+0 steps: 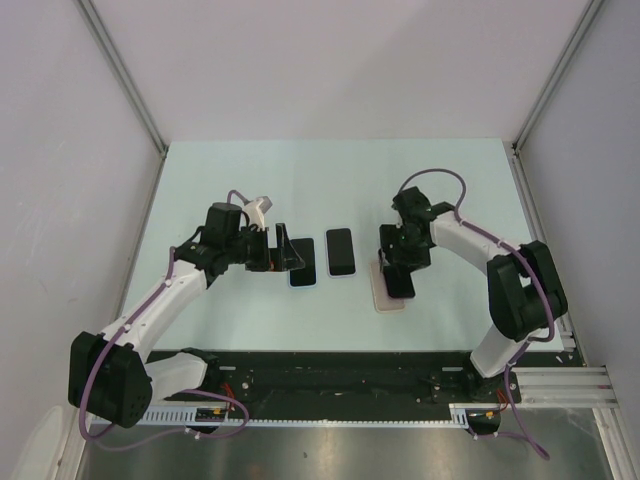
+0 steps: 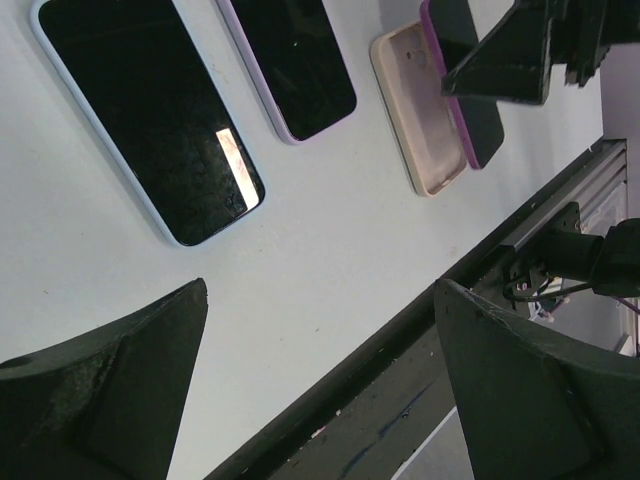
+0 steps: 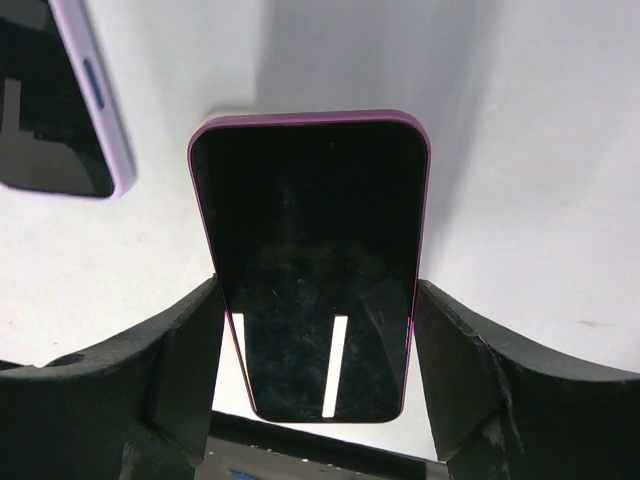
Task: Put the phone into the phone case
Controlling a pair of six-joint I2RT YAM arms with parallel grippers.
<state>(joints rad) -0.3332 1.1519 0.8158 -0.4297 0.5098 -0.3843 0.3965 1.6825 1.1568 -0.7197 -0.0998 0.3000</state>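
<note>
- Grip: the right tool [image 3: 315,300] is clenched on the magenta-rimmed phone [image 3: 310,250], with one finger against each long edge and the dark screen facing the wrist camera.
- In the overhead view this phone is tilted over the beige phone case [image 1: 385,302] and covers the case's 2 o'clock side. I cannot tell whether the two touch.
- The case lies on the pale worktop [image 1: 450,200], at 5 o'clock from the lilac-rimmed phone [image 1: 341,251].
- A pale-blue-rimmed phone [image 1: 303,265] lies flat and screen up, just beside the lilac-rimmed one at its 9 o'clock.
- The left tool [image 2: 320,300] is released, its jaws spread wide with only bare worktop between them.
- In the left wrist view the pale-blue-rimmed phone lies at 11 o'clock from that gap, apart from both fingers.
</note>
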